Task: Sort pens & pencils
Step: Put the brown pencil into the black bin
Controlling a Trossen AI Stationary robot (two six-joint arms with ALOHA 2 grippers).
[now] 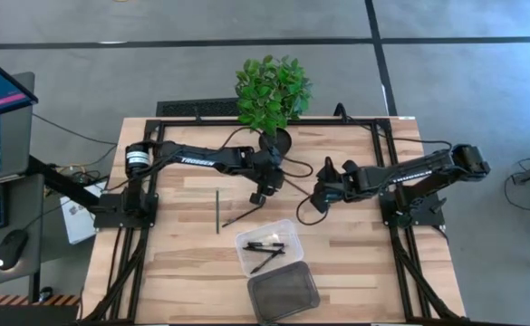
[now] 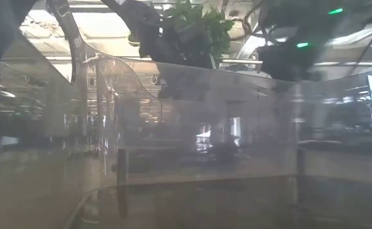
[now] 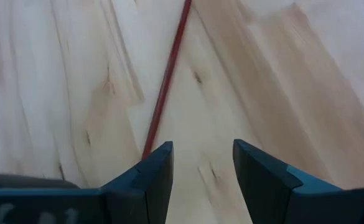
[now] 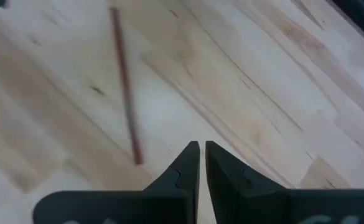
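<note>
While your left gripper (image 3: 201, 163) is hovering over the wooden table (image 1: 355, 258) with its fingers spread and nothing between them, a reddish pencil (image 3: 167, 74) is lying just ahead of it, its long axis running diagonally away from the fingertips. Your right gripper (image 4: 199, 158) is sitting nearby at mid-table, fingers pressed together and holding nothing. A greenish pencil (image 1: 217, 211) is lying straight, farther left. Several pens (image 1: 266, 252) are resting in a clear bin (image 1: 244, 243) nearer the front edge.
</note>
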